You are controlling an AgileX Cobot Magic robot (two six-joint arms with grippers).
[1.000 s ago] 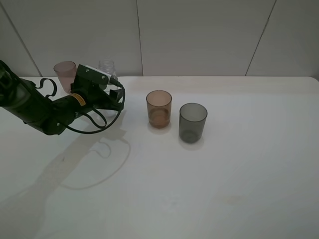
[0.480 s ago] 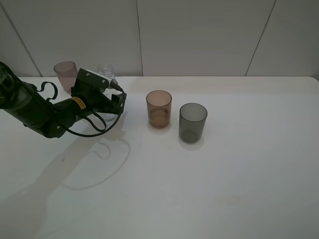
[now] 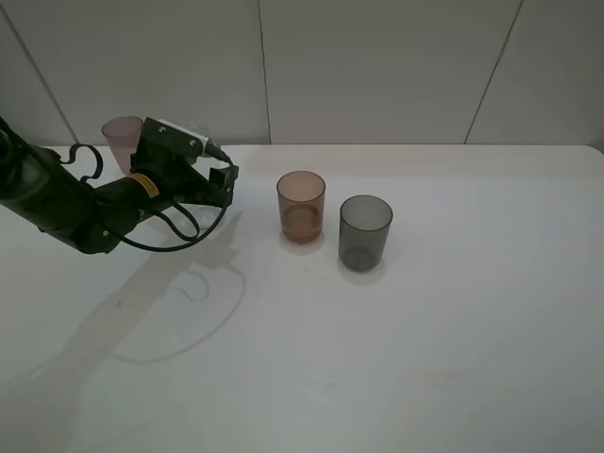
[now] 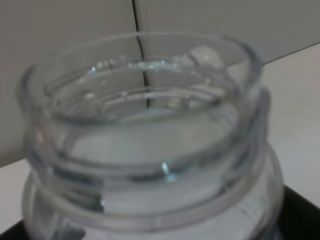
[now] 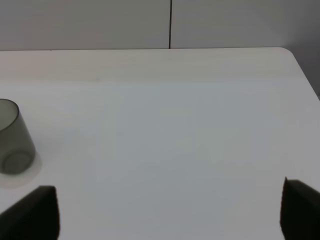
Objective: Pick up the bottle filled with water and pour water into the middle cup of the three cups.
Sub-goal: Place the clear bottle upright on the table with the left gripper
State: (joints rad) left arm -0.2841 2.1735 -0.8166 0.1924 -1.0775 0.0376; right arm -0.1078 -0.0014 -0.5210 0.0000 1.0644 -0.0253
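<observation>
The clear bottle (image 3: 200, 128) stands at the back left, mostly hidden behind my left gripper (image 3: 209, 168). In the left wrist view its threaded capless neck (image 4: 145, 135) fills the frame, with dark fingers (image 4: 300, 212) at either side of its shoulders. The left gripper is open around the bottle. The amber middle cup (image 3: 301, 206) stands to the right of the gripper. The dark grey cup (image 3: 365, 231) is right of the amber one and shows in the right wrist view (image 5: 12, 137). The mauve-brown cup (image 3: 121, 138) is behind the left arm. My right gripper (image 5: 165, 215) is open and empty.
The white table (image 3: 425, 330) meets a pale panelled wall (image 3: 377, 66) at the back. The left arm's black cables (image 3: 179, 226) loop below the wrist. The right arm is out of the exterior view.
The left gripper dipped a little, then rose and drew back slightly at the bottle, which shifted with it. The cups have not moved.
</observation>
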